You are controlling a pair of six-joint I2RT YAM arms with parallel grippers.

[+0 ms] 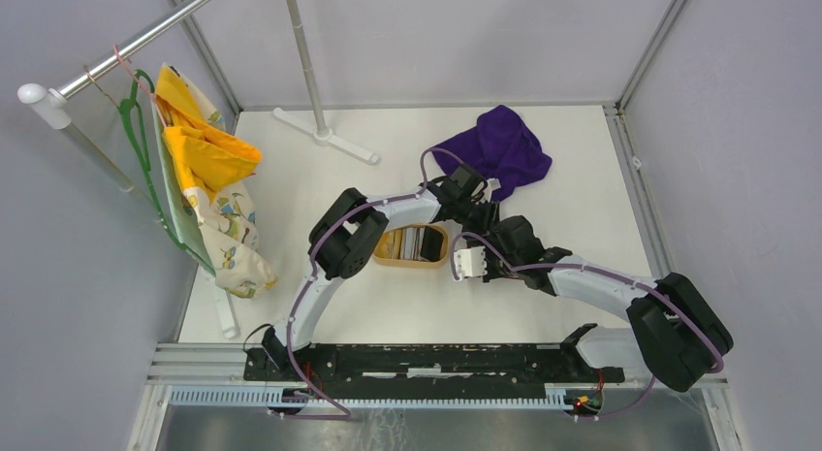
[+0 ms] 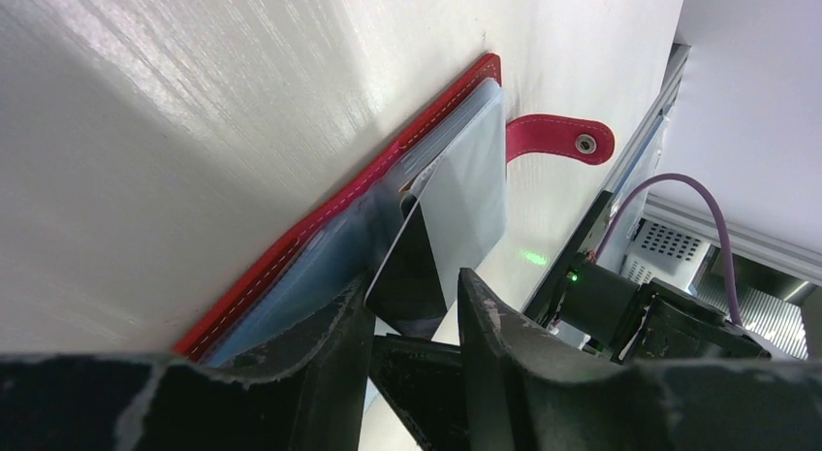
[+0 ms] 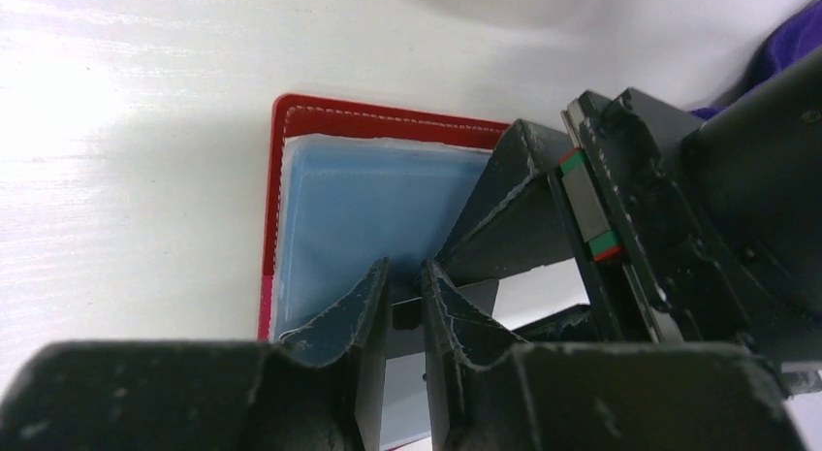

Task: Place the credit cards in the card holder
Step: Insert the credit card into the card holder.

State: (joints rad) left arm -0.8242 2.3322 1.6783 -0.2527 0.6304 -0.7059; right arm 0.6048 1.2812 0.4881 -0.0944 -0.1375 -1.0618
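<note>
Right end effector (image 3: 402, 276) is pinching narrow on the open red card holder (image 3: 291, 116) lying flat on the surface (image 3: 126, 179), apparently steadying it, while left end effector (image 2: 412, 286) is straddling a dark card (image 2: 405, 262) partly inside a sleeve, gripped or freed I cannot tell.

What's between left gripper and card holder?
A dark credit card: near end between the left gripper fingers, far end at the card holder sleeves. Shows in left wrist view.

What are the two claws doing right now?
Left gripper: open, dark plastic card between its parted fingers.
Right gripper: shut, seemingly on the red folding card holder, at its clear sleeve.
</note>
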